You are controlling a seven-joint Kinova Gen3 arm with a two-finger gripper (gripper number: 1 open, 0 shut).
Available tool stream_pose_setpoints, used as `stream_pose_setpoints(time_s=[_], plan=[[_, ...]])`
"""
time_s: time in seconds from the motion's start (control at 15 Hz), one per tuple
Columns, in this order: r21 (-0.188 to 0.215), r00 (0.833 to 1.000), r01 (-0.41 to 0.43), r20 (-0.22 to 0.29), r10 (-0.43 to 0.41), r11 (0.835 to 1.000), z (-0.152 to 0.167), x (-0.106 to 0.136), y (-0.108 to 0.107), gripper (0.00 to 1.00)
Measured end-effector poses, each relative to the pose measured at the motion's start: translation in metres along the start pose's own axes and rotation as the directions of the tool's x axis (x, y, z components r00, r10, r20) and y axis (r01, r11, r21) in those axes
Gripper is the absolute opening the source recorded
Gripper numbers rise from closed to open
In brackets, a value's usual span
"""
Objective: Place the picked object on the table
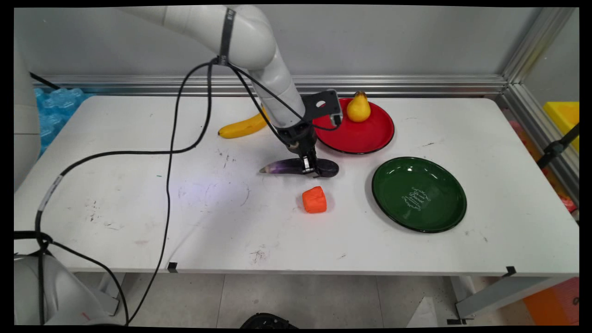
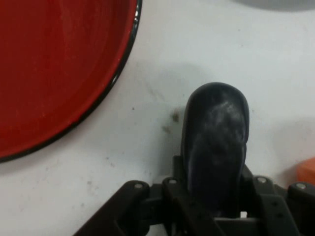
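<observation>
A dark purple eggplant [image 1: 289, 167] lies on the white table [image 1: 138, 208], its rounded end pointing toward the red plate. My gripper [image 1: 309, 167] is down over its middle, fingers on either side and shut on it. In the hand view the eggplant [image 2: 215, 142] rises from between the black linkage, pressed on both sides. An orange block [image 1: 315, 200] sits just in front of the eggplant, and its corner [image 2: 307, 172] shows at the hand view's right edge.
A red plate [image 1: 365, 134] with a yellow pear [image 1: 358, 107] on it stands right behind the gripper; its rim [image 2: 118, 73] fills the hand view's upper left. A green plate [image 1: 419, 193] lies to the right. A banana [image 1: 243, 126] lies behind the arm.
</observation>
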Motion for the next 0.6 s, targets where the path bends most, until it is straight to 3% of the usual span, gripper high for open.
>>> stream_pose_setpoints(time_s=[0.13, 0.2, 0.6], plan=[[-0.01, 1.0, 0.0, -0.003, 0.0, 1.0, 0.007, 0.003, -0.002, 0.0], [-0.02, 1.0, -0.005, -0.01, 0.004, 1.0, 0.01, 0.005, -0.003, 1.0], [-0.029, 0.999, -0.044, -0.029, 0.043, 0.999, 0.004, 0.013, -0.009, 1.0]])
